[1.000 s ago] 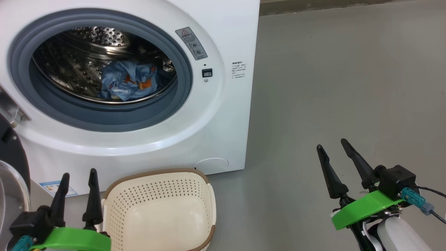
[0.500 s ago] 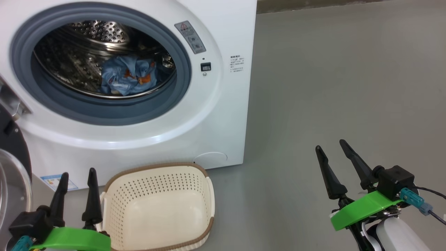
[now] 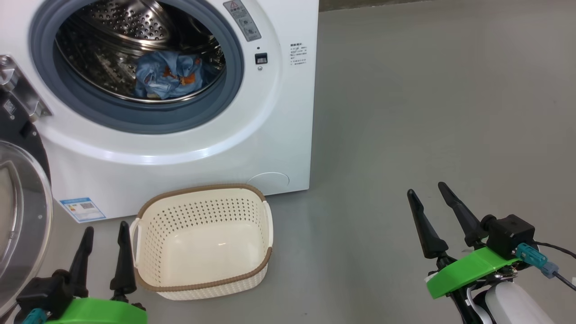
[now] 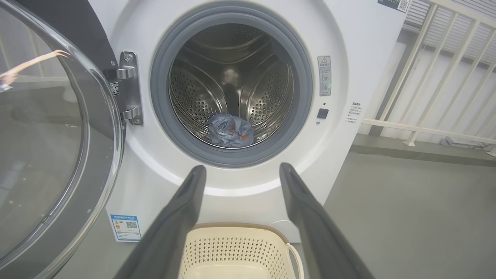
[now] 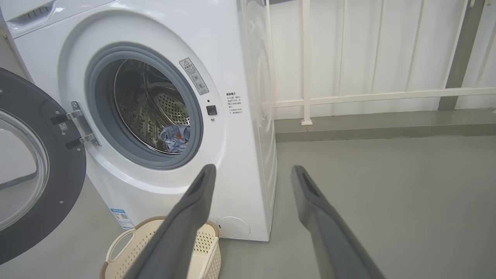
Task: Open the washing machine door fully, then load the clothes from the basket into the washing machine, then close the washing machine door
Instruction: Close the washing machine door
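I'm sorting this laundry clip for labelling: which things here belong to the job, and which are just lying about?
Part of the job:
- big white front-loading washing machine
- its open round black-rimmed glass door
- empty cream perforated plastic basket
- light blue printed clothes, already inside the machine

Just there:
- white metal railing
- grey floor

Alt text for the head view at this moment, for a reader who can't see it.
A white washing machine stands with its door open at the left and blue clothes lying in the drum. An empty cream basket sits on the grey floor before it. The robot's left hand and right hand hover open at the lower corners.
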